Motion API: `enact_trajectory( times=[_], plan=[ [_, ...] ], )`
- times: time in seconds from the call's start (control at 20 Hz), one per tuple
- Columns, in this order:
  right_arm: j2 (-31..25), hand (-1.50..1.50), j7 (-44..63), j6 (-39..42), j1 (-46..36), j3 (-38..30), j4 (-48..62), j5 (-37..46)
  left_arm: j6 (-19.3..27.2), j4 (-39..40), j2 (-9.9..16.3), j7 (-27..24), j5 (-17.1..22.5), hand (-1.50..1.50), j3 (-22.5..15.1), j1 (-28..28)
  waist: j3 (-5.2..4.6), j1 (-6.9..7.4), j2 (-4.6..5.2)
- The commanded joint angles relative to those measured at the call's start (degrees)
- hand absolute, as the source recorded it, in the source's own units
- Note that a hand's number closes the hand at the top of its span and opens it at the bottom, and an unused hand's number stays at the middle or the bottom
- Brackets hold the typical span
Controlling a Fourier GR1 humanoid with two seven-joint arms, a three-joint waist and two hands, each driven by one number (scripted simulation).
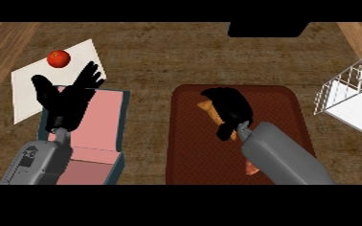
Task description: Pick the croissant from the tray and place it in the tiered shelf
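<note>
At the lower centre of the frame, a dark reddish-brown rectangular tray [283,105] with rounded corners lies on the brown wood-grain desk [163,52]. On the tray's upper left part sits the golden-orange croissant [206,107], and the robot's black right hand [230,106] is bent over it, fingers curled down round the pastry so that only an orange end shows at the hand's left and a strip below the palm. The grey right forearm [283,158] runs from the lower right of the frame up to that hand and covers much of the tray's middle. A small orange-red piece [252,167] shows on the tray just left of the forearm near the lower edge; what it is cannot be told.

At the right edge of the frame stands the white wire tiered shelf [339,93], well apart from the croissant and only partly in view.

Toward the left, the robot's black left hand [67,100] is held open with its fingers spread and pointing to the upper right, holding nothing. It hovers over a pink box with a dark teal rim [106,124], its grey forearm [39,160] entering from the lower left corner. Beyond the hand, at the upper left, a white rectangular sheet [39,74] lies tilted on the desk, and a small red round fruit [59,58] rests on it near the sheet's upper edge
</note>
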Motion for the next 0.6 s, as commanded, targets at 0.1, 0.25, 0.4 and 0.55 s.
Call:
enact_trajectory(
  times=[0.1, 0.25, 0.4, 0.55],
  plan=[
    [-0.21, 1.50, -7.22, 4.04, 0.04, 4.43, 3.66, 1.52, 0.11, 4.99, -0.77, 0.80, -1.22, 0.00, -1.72, 8.22, -1.13, 0.30, 0.73],
    [1.03, 1.50, -10.37, 1.69, 1.04, 2.95, 4.76, 0.67, -1.18, 4.88, 0.48, 1.79, -0.01, 0.00, -0.39, 7.50, -1.09, 0.03, 0.69],
    [1.52, 1.50, -10.41, 1.95, 1.38, 2.64, 1.97, 0.89, 0.36, 2.11, 0.18, 2.83, -0.14, 0.00, -0.50, 9.02, -1.10, -0.26, 0.21],
    [-0.96, 1.50, -6.41, -3.38, 6.88, -4.73, 0.89, -2.90, 0.47, 2.86, 1.13, 2.10, -0.04, 0.00, 0.65, 9.61, -1.07, -1.99, -0.06]
  ],
)
